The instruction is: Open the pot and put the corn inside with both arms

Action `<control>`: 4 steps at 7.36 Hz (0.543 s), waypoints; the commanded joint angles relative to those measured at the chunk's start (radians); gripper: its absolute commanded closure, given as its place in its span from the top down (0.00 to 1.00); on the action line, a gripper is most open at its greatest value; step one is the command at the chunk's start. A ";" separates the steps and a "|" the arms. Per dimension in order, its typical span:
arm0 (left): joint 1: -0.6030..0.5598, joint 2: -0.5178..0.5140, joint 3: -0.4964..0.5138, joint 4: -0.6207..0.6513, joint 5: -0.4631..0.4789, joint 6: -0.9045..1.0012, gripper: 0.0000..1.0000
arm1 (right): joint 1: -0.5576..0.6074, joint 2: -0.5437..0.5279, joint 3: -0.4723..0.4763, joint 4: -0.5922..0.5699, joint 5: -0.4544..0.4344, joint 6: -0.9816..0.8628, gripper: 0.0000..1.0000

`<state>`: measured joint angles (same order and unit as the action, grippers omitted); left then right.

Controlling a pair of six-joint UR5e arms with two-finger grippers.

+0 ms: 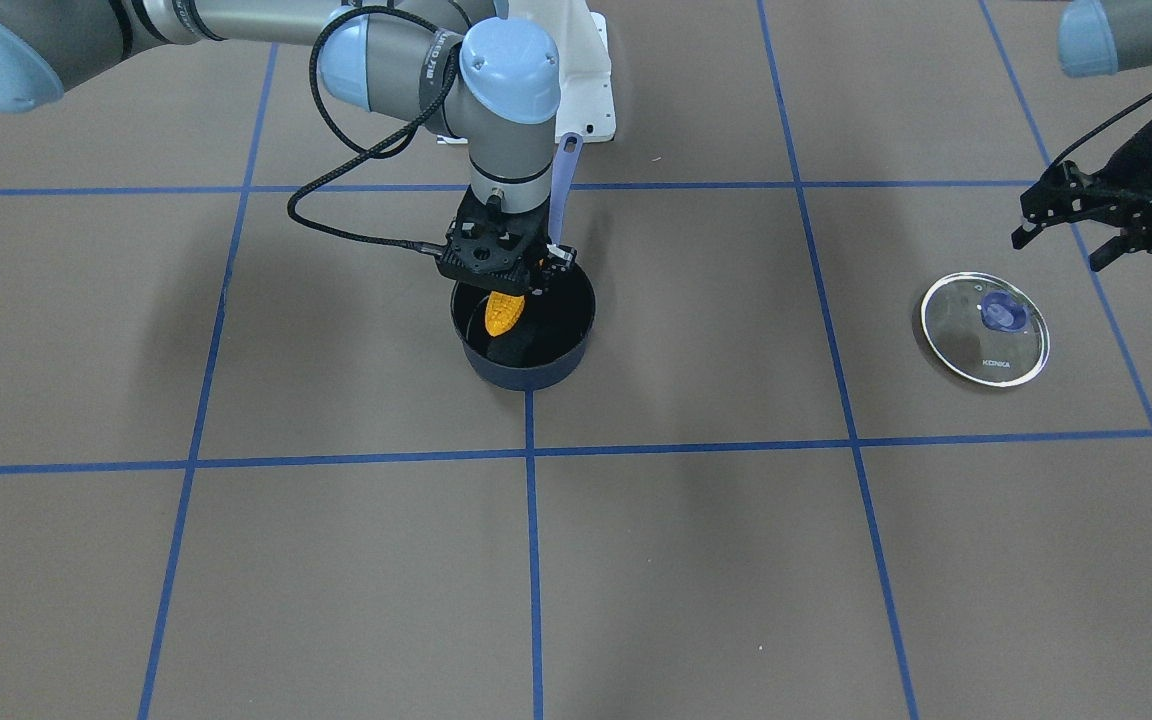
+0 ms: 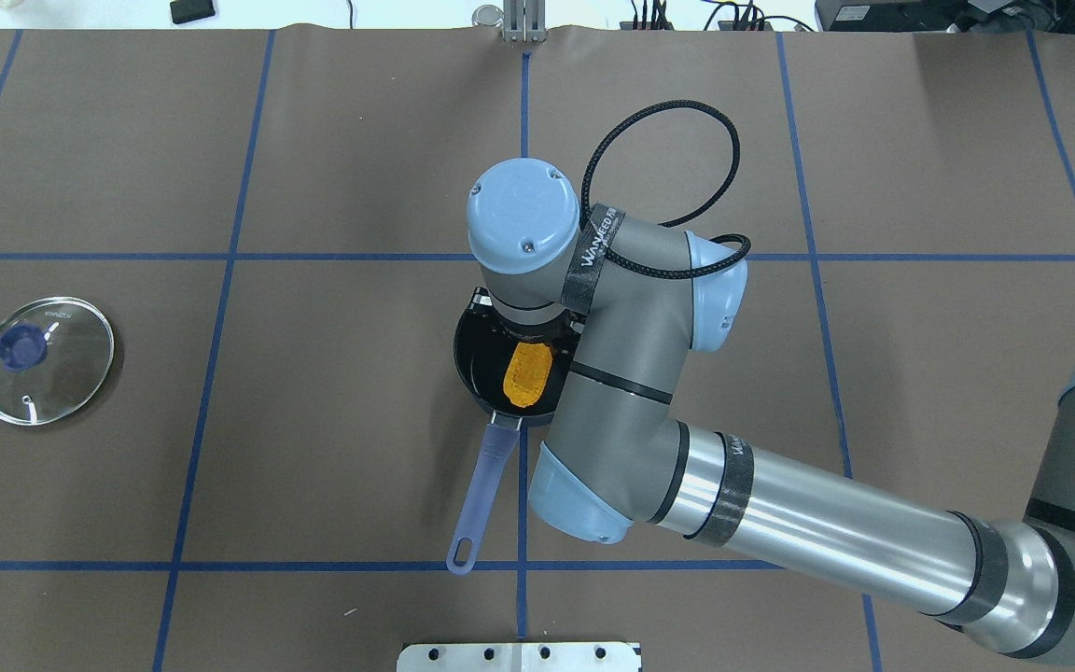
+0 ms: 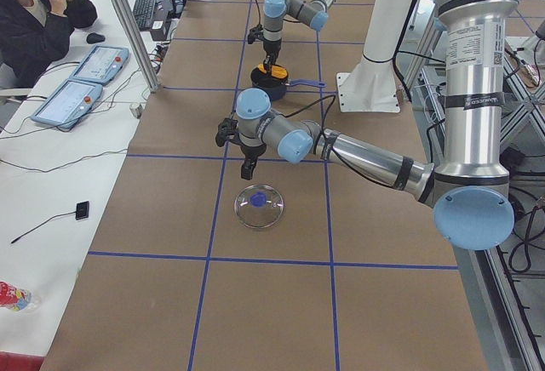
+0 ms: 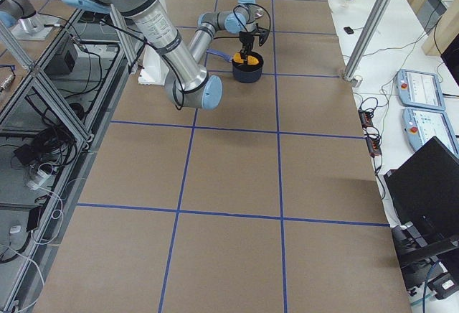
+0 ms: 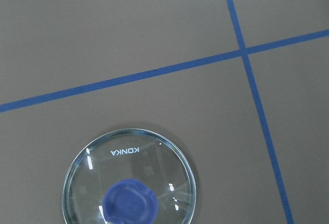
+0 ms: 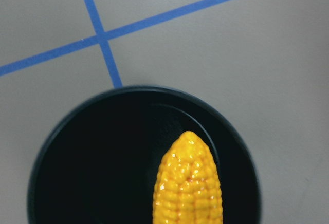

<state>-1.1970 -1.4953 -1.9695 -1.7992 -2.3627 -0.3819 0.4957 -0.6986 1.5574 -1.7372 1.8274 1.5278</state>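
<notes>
The yellow-orange corn (image 1: 504, 313) is roughly level inside the open dark pot (image 1: 526, 378), held around its middle by my right gripper (image 1: 508, 282), which is shut on it just above the rim. The right wrist view shows the corn (image 6: 189, 183) over the pot's black inside (image 6: 103, 172). From overhead the corn (image 2: 528, 373) lies within the pot's rim (image 2: 459, 359). The glass lid (image 1: 984, 328) with its blue knob lies flat on the table, far from the pot. My left gripper (image 1: 1061, 245) is open and empty, raised just behind the lid (image 5: 128, 180).
The pot's long blue-purple handle (image 2: 481, 485) points toward the robot's base. A white mounting plate (image 1: 586, 90) sits behind the pot. Blue tape lines grid the brown table. An operator (image 3: 38, 14) sits beyond the table's far edge.
</notes>
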 commanded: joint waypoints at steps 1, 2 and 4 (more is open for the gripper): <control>-0.038 0.038 -0.048 0.044 -0.004 0.066 0.98 | 0.001 0.004 -0.025 0.013 -0.003 -0.003 0.39; -0.038 0.038 -0.048 0.044 -0.004 0.066 0.98 | 0.001 0.004 -0.046 0.042 -0.004 -0.001 0.42; -0.038 0.040 -0.060 0.055 -0.006 0.066 0.98 | 0.001 0.004 -0.051 0.057 -0.043 -0.014 1.00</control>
<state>-1.2338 -1.4580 -2.0197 -1.7537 -2.3672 -0.3170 0.4969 -0.6949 1.5106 -1.6889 1.8016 1.5215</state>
